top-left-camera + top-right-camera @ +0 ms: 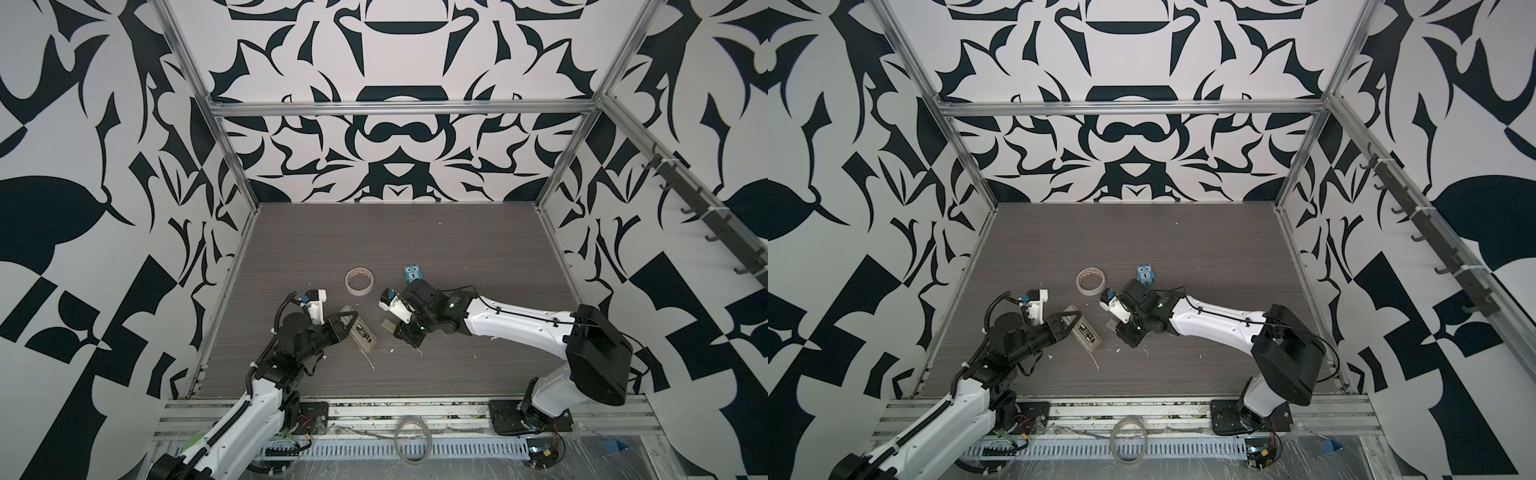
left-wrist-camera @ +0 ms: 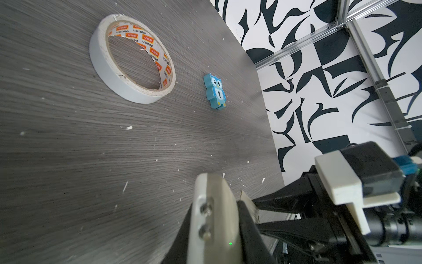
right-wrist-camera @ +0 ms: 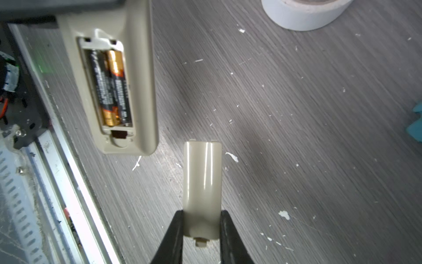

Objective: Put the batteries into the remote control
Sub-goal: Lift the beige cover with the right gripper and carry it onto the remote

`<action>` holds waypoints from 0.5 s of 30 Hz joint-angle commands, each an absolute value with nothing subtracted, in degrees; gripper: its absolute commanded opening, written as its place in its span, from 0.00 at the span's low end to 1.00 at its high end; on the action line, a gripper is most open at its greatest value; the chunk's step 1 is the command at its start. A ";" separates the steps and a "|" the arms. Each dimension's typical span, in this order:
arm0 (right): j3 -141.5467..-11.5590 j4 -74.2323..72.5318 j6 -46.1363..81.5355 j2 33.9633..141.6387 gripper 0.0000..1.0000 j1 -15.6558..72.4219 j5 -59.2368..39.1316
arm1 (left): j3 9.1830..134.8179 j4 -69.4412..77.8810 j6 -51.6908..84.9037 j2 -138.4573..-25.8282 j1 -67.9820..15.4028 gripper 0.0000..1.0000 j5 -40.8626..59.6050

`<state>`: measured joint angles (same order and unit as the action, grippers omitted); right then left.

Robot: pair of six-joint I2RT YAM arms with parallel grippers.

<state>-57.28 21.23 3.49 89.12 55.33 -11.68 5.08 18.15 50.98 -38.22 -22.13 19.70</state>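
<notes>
Batteries [image 3: 116,86] are seen side by side in the open compartment of the remote [image 3: 141,75], which is turned back-up near the front of the worktop [image 1: 457,257], left of the middle. One end of it is clamped by the left end effector [image 1: 348,325], closed tight on it. Just beside it, the loose cover [image 3: 202,178] is pinched at one end by the right end effector [image 3: 202,213], and is apart from the remote. Farther back, tape [image 2: 105,68] and owl [image 2: 215,91] are laid flat, near each other.
</notes>
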 commanded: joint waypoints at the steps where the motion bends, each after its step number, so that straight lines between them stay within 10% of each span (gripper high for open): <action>1: -59.91 20.91 4.53 87.20 0.05 56.32 -12.28 | 4.57 21.12 51.24 -38.23 -21.84 0.00 19.18; 15: -65.74 19.41 8.98 88.70 0.04 58.45 -15.10 | 4.48 21.62 51.05 -38.95 -21.84 0.00 19.51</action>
<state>-62.74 20.82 7.22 89.10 58.24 -13.30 5.08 19.46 51.00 -39.09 -22.13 19.40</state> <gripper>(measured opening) 0.258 0.245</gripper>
